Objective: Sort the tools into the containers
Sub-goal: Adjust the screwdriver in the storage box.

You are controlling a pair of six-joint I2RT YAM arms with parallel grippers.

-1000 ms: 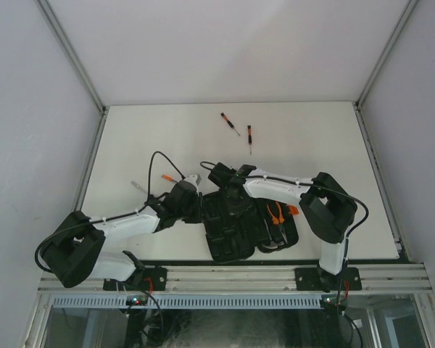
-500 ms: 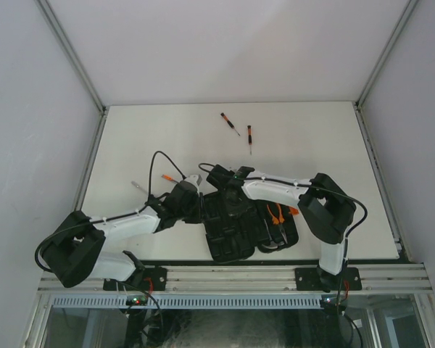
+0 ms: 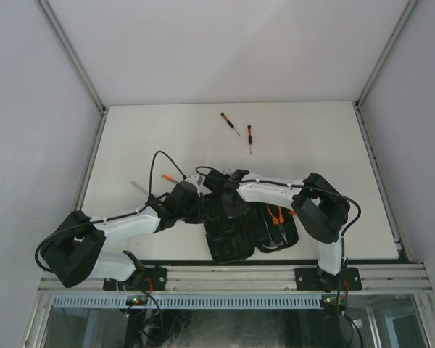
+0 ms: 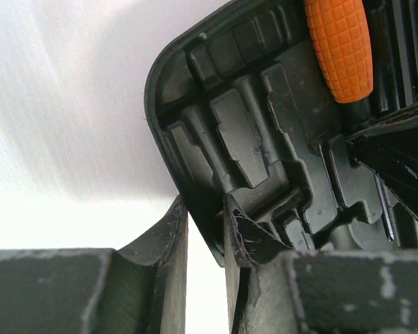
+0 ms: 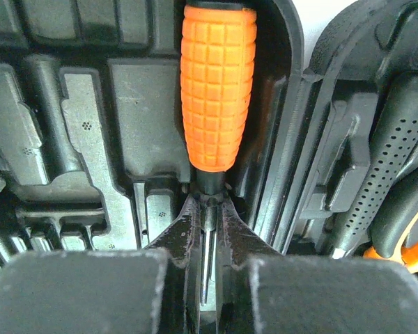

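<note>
Since a second ago the right arm has swung a little to the left, its elbow drawing in towards the near edge, while the left arm has kept its place. An orange-handled screwdriver lies in a moulded slot of the open tool case, handle pointing away from the right gripper, whose fingers are pressed together on the thin shaft just below the handle. The case sits at the near edge of the bench, about midway along it and between the two arms, both halves lying open with the ribbed slots facing up. At the case's left rim the left gripper pinches the wall, one finger outside on the bench side and the other inside the shell, so the rim stands between them. In the right half lie the pliers, orange grips showing, beside a black dotted handle; I cannot tell which tool that is. Further out, two thin screwdrivers lie close together near the far edge, well apart from the case, and another small screwdriver rests just beyond the left gripper, with a thin pale item to its left, too small to name.
</note>
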